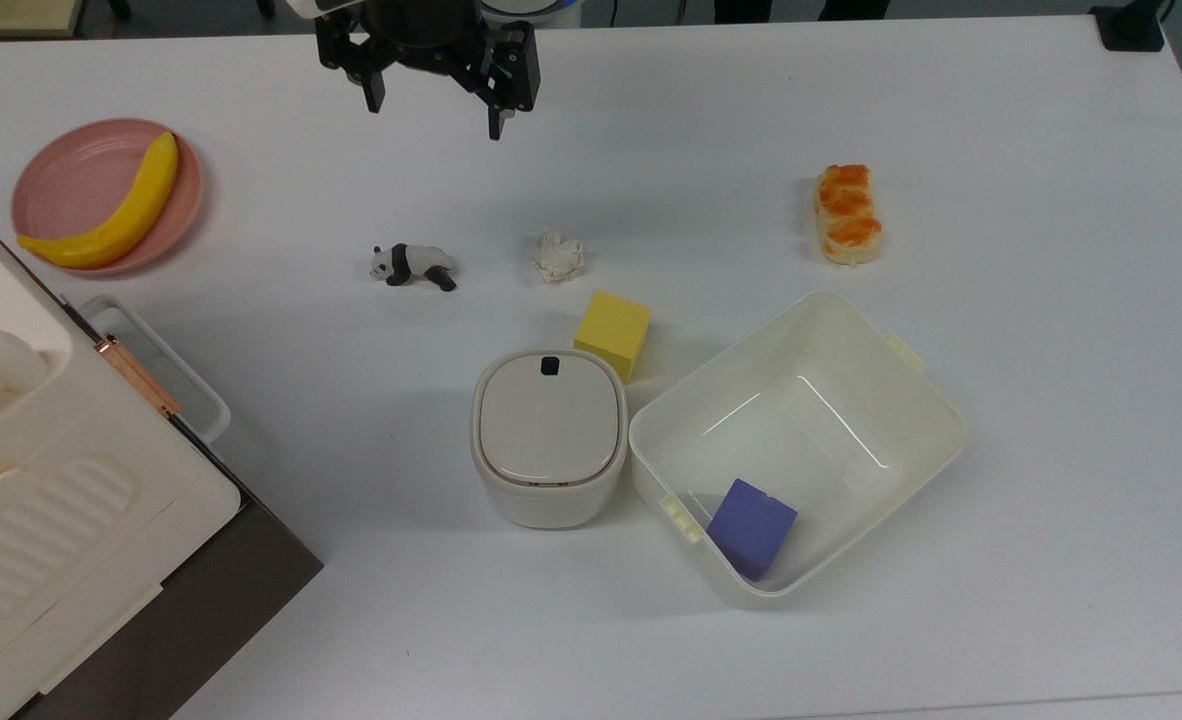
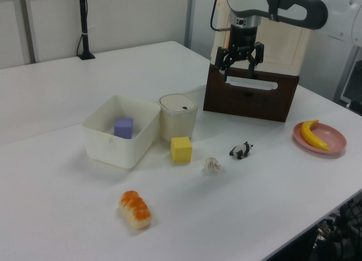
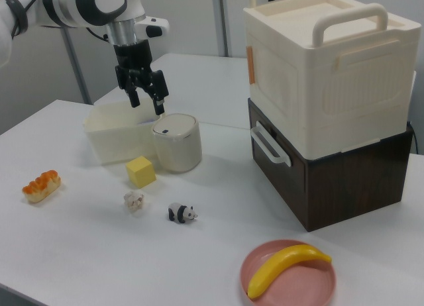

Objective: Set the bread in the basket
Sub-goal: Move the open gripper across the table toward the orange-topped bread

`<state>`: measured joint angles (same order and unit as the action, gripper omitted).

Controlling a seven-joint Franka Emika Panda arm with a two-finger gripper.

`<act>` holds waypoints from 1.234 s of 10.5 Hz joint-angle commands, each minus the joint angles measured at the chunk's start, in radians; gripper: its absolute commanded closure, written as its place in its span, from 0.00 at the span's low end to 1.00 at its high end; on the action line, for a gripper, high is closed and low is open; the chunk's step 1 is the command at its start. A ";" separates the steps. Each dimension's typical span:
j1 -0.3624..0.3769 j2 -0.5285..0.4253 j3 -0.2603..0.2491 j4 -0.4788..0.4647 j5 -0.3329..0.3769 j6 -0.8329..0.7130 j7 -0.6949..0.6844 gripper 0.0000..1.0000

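White counter [image 1: 1001, 600] with scattered objects, seen from three sides. The gripper [image 1: 433, 118] hung above the counter's far edge in the top view, its fingers [image 1: 375, 95] spread apart and holding nothing. The bread [image 1: 848, 214] lay flat on the counter, glazed bumps upward, well apart from the gripper and near the basket [image 1: 936, 400] but not touching it. The basket sat open, with a purple block [image 1: 751, 527] resting in one inner corner. Just beside the basket, at the top view's left, stood a lidded container [image 1: 548, 435] with a black button on its lid; a yellow block [image 1: 613, 334] stood just behind it. A crumpled paper ball [image 1: 559, 255] and a toy panda [image 1: 413, 266] lay between these and the gripper. A banana [image 1: 116, 213] rested on a pink plate [image 1: 51, 195] at the top view's left. A cream box with handles [image 3: 318, 61] was stacked on a dark brown box [image 3: 344, 180]. In the left view, a black stand [image 2: 85, 29] rose from the counter's far edge before pale wall panels
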<state>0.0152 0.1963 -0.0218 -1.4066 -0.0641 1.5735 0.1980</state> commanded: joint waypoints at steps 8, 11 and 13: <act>0.000 -0.031 -0.023 0.001 0.104 0.080 -0.029 0.00; -0.020 -0.029 -0.020 0.001 0.109 0.079 -0.109 0.00; -0.009 -0.028 -0.015 -0.005 0.104 0.080 -0.110 0.00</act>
<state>-0.0082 0.1834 -0.0358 -1.3840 0.0208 1.6276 0.1189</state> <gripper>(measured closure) 0.000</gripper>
